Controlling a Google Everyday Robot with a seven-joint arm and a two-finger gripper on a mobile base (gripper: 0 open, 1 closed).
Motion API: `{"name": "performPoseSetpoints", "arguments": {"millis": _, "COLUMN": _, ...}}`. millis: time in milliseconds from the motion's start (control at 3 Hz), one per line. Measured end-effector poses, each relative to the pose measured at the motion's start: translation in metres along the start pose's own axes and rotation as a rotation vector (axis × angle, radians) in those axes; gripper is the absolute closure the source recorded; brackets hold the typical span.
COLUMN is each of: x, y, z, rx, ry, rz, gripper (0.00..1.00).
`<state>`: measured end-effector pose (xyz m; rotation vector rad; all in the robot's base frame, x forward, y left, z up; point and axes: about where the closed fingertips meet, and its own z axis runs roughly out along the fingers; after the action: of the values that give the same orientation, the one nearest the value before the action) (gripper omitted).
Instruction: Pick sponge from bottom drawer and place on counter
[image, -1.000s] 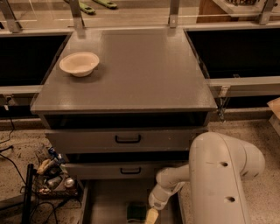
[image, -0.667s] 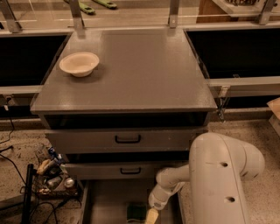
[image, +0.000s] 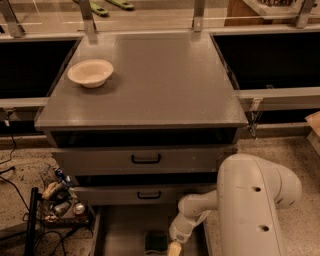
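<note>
The bottom drawer (image: 120, 227) is pulled open at the frame's lower edge, below two shut drawers with black handles. The sponge (image: 156, 242), dark green face up, lies on the drawer floor near the front. My gripper (image: 174, 247) hangs from the white arm (image: 250, 200) just right of the sponge, its yellowish tip at the frame's bottom edge, close beside the sponge. The counter (image: 155, 75) is the broad grey top slab above.
A cream bowl (image: 90, 73) sits on the counter's left side. Cables and clutter (image: 55, 197) lie on the floor left of the cabinet. Black recesses flank the counter on both sides. A rail with metal posts runs behind.
</note>
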<state>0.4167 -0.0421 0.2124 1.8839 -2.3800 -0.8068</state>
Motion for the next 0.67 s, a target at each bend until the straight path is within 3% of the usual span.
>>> {"name": "performPoseSetpoints", "arguments": {"millis": 667, "x": -0.008, "y": -0.004, "z": 0.020, "rx": -0.042, "ry": -0.042, "rz": -0.017, "gripper": 0.00}}
